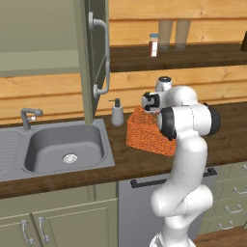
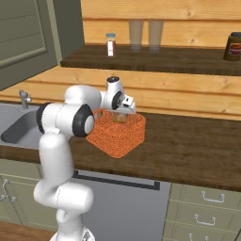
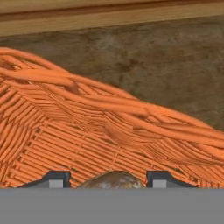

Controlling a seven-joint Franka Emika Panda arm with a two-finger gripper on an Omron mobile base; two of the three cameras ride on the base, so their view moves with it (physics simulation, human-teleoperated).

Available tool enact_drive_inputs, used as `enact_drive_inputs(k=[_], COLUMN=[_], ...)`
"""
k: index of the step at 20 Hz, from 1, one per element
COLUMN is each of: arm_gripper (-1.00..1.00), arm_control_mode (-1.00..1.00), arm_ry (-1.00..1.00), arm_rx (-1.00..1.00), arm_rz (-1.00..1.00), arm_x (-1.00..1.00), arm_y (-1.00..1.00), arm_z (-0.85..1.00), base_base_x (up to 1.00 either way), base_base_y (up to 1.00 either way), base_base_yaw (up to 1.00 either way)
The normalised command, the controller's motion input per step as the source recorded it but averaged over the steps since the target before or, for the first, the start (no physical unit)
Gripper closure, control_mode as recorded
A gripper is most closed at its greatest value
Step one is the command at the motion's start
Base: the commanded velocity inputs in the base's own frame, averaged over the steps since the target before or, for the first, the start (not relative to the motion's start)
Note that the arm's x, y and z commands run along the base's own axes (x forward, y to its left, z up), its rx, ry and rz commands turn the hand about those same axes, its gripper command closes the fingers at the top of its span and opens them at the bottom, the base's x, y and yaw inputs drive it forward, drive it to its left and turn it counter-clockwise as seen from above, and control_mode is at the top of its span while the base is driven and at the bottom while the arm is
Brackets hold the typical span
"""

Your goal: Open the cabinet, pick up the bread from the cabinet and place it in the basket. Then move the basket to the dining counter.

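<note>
— Hand view first: where does the bread (image 3: 113,179) lie from the gripper (image 3: 109,179)?
— Right between the two fingertips (image 3: 54,179), a brown rounded lump, with the orange basket (image 3: 87,131) floor just beyond it.
— So the jaws have it?
— They stand about half open, one at each side of it; it looks held, low inside the basket.
— And the basket?
— Right base view shows it on the dark wood counter (image 2: 197,146) by the sink (image 2: 14,129), cabinet door (image 1: 91,58) open above. Next, I judge, comes letting go.

Pale plank wall (image 1: 48,94); dark wooden shelf (image 2: 179,59); grey sink (image 1: 62,147).
</note>
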Motion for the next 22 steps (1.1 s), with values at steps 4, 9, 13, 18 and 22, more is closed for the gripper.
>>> enact_drive_inputs(k=[4,9,13,18,22], arm_gripper=[1.00,1.00,1.00,-1.00,-1.00], arm_control_mode=[-1.00,-1.00,-1.00,-1.00,-1.00], arm_ry=[0.00,-0.03,-0.11,-0.06,-0.08], arm_rx=[0.00,0.00,0.01,0.00,0.01], arm_rz=[0.04,0.03,0.01,0.00,0.00], arm_x=[0.53,0.42,-0.31,-0.55,-0.35], arm_y=[-0.03,-0.10,-0.06,0.00,-0.03], arm_z=[-0.67,-0.35,-0.15,-0.15,0.01], base_base_x=[0.00,0.00,0.00,0.00,0.00], base_base_y=[0.00,0.00,0.00,0.00,0.00], base_base_yaw=[0.00,0.00,0.00,0.00,0.00])
